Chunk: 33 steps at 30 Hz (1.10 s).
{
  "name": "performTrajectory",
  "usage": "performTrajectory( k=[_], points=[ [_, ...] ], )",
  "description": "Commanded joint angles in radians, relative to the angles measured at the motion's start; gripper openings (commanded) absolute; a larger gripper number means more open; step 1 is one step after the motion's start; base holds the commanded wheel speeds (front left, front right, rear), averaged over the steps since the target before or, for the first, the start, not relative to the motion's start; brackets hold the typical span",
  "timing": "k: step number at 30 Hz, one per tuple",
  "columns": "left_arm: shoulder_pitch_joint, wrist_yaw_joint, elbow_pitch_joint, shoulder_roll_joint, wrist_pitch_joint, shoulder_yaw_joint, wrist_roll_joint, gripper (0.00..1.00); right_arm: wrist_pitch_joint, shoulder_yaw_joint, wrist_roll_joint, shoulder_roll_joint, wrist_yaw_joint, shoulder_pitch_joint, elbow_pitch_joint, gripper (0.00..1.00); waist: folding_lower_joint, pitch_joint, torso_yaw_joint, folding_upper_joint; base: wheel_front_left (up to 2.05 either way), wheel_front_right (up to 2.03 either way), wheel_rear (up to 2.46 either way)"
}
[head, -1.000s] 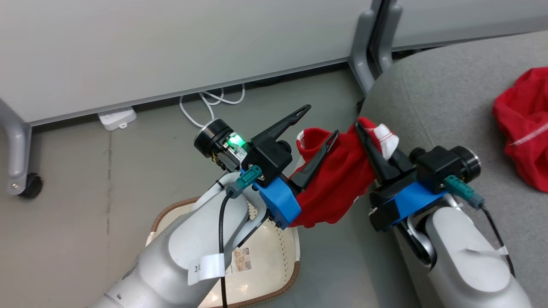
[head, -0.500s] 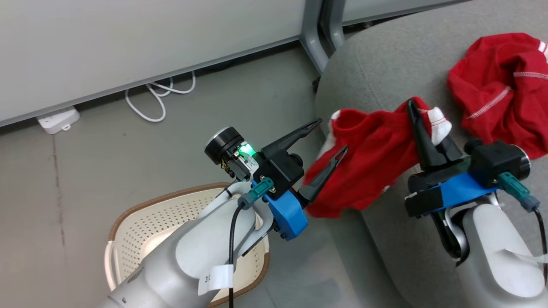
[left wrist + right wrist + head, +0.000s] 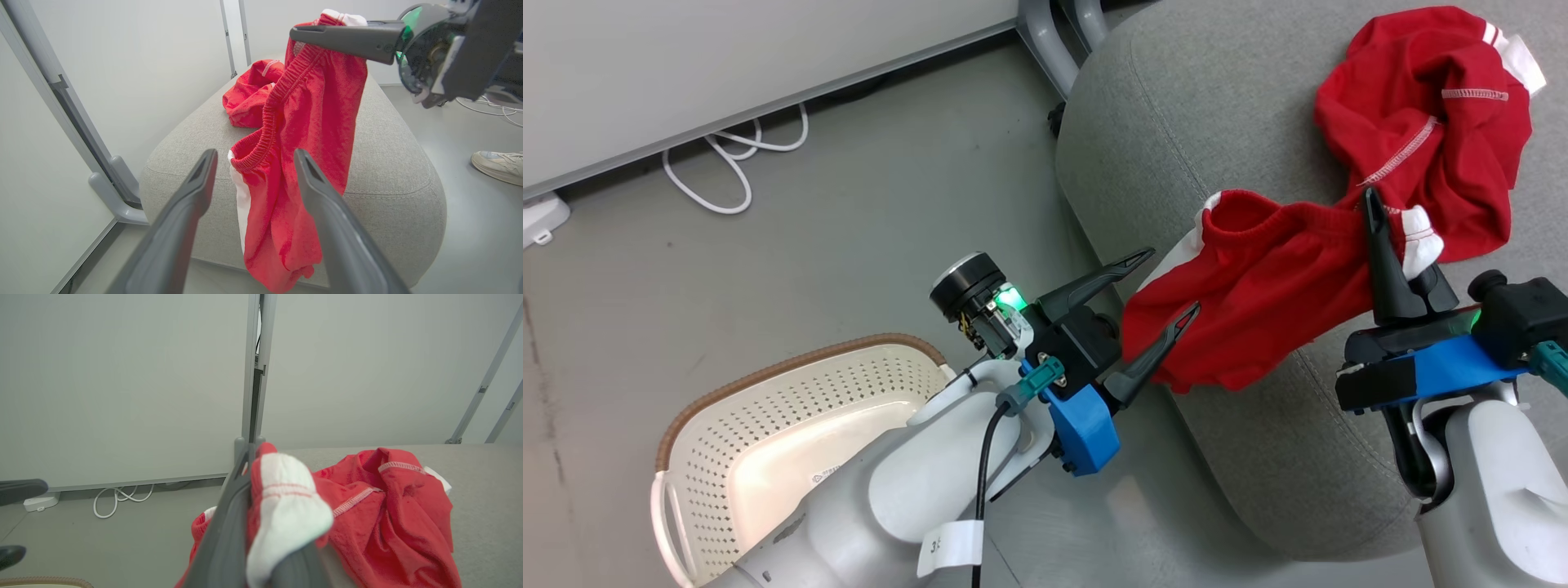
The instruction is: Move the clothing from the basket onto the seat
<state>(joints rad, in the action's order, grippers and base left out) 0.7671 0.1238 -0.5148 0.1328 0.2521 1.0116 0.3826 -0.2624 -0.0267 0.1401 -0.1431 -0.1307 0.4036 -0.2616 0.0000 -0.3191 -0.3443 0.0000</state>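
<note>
- The basket sits on the floor behind the left fingers. The part that shows holds no cloth, so this is likely the last carry.
- The left fingers are spread wide and grip nothing. The held garment hangs just past their tips.
- The right fingers are pinched tight on its white-trimmed edge, raised so the cloth clears the rim of the seat.
- Beyond the right fingers' tips, the second garment lies crumpled on the seat, marking the likely drop spot.
</note>
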Motion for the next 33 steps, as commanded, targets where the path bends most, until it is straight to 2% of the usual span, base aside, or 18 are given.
performTrajectory(
  k=[1, 13, 20, 27, 33],
  points=[
    [0.018, 0.005, 0.003, 0.008, -0.002, 0.004, -0.005, 1.0, -0.004, 0.009, -0.006, 0.004, 0.0, -0.009, 0.009, 0.0, 0.0, -0.012, -0.012, 0.0, 0.0, 0.0, 0.0],
    [0.023, 0.006, -0.004, 0.008, 0.004, 0.019, 0.006, 1.0, -0.004, 0.025, -0.013, 0.018, 0.0, -0.002, 0.012, 0.0, 0.0, -0.02, -0.018, 0.0, 0.0, 0.0, 0.0],
    [0.025, -0.002, -0.001, 0.014, 0.006, 0.014, 0.01, 1.0, -0.004, 0.014, -0.024, -0.012, 0.0, 0.078, 0.027, 0.0, 0.0, -0.019, -0.008, 0.0, 0.0, 0.0, 0.0],
    [0.042, -0.014, 0.011, 0.028, 0.009, 0.007, 0.004, 1.0, -0.004, 0.043, -0.032, -0.091, 0.0, 0.285, 0.056, 0.0, 0.0, -0.064, 0.004, 0.0, 0.0, 0.0, 0.0],
    [0.078, -0.014, 0.025, 0.052, -0.001, 0.008, -0.008, 1.0, -0.004, 0.165, -0.037, -0.209, 0.0, 0.509, 0.06, 0.0, 0.0, -0.142, 0.023, 0.0, 0.0, 0.0, 0.0]
  ],
)
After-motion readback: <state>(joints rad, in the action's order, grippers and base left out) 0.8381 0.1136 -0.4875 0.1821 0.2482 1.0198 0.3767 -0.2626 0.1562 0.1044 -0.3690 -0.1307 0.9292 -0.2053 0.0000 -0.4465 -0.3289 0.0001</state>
